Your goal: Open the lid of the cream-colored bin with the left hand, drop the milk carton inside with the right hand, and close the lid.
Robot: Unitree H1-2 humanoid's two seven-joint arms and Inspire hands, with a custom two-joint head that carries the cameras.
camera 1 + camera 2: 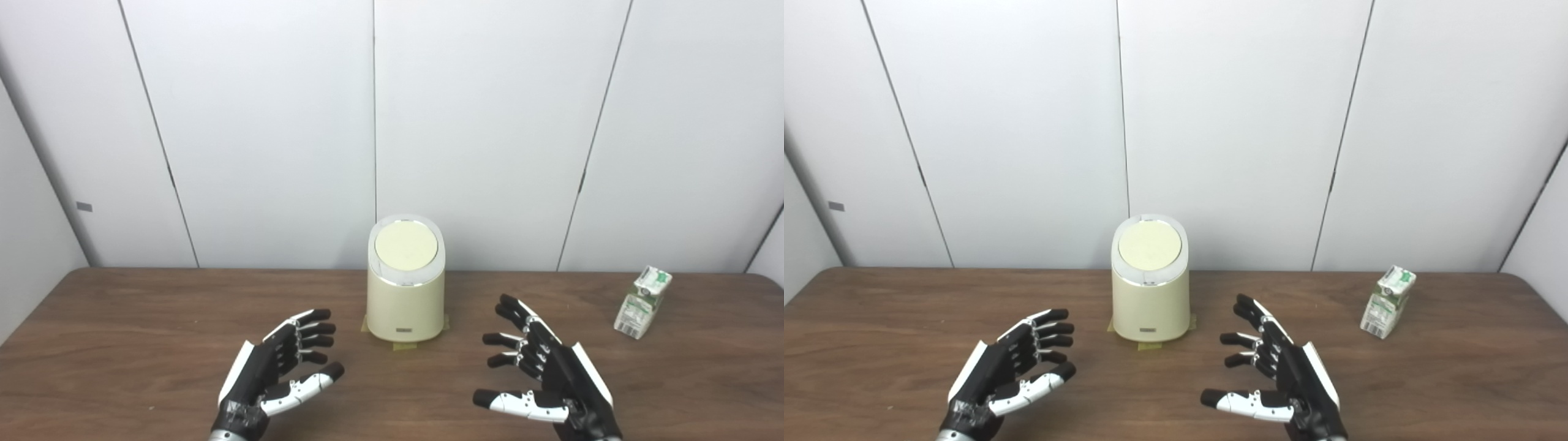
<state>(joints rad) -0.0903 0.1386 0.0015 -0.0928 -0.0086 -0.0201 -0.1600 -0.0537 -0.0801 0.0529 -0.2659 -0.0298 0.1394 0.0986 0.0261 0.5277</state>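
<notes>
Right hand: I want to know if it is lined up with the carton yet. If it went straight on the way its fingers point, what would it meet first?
Not the milk carton, which stands far off to its right. The right hand points up and left, toward the cream-colored bin, probably meeting its side first, though depth is unclear.

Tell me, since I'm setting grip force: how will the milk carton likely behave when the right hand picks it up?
The milk carton is small and looks like paperboard, so it is probably light and may dent under a hard squeeze. It stands upright on the table, so a sideways nudge from the fingers could tip it. Its flat sides should not roll.
</notes>
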